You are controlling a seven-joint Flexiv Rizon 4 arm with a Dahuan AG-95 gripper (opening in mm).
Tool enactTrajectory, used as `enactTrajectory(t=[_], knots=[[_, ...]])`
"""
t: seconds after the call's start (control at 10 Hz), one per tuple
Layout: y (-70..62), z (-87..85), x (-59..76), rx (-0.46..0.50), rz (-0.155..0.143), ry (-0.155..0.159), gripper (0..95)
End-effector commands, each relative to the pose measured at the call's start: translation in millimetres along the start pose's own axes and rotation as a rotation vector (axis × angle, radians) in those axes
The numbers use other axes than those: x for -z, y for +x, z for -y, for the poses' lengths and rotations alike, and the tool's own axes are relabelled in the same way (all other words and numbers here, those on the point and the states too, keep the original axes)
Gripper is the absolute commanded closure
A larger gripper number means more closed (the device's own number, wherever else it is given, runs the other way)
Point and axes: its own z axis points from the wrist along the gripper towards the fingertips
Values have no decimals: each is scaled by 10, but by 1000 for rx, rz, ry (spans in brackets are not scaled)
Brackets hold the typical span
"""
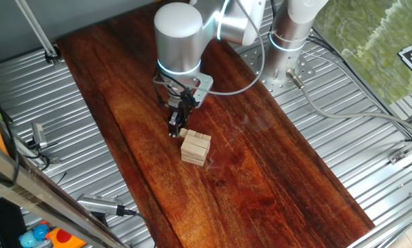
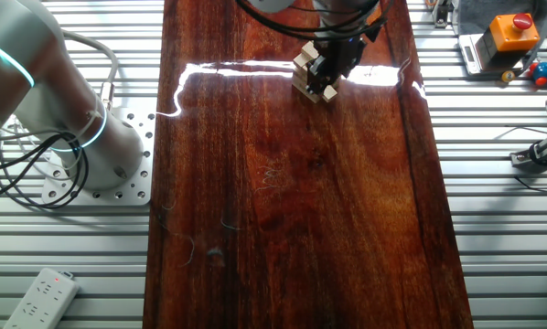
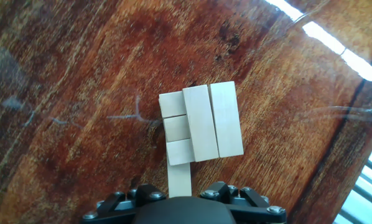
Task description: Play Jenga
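Observation:
The Jenga stack [image 3: 201,124] is a small pile of pale wooden blocks on the dark wooden board; it also shows in one fixed view [image 1: 196,149] and in the other fixed view [image 2: 306,73]. Two long blocks lie on top, and three block ends of a lower layer show beside them. One matching block [image 3: 179,179] sticks out of the stack's side towards the hand and runs in between the finger bases. My gripper [image 1: 176,128] is low at that side of the stack, shut on this block. The fingertips are hidden in the hand view.
The wooden board [image 1: 261,179] lies on a ribbed metal table. The arm's base [image 2: 81,137] and cables stand beside the board. An orange box with a red button [image 2: 511,32] sits at the table's edge. A white power strip [image 2: 40,297] lies near a corner.

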Motion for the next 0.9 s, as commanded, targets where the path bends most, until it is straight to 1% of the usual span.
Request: enactTrajectory(t=[0.1, 0.4, 0.9], knots=[[6, 8, -25, 2, -2, 2, 380], [13, -3, -57, 3, -2, 2, 380], [-21, -6, -138, 0, -4, 3, 380]])
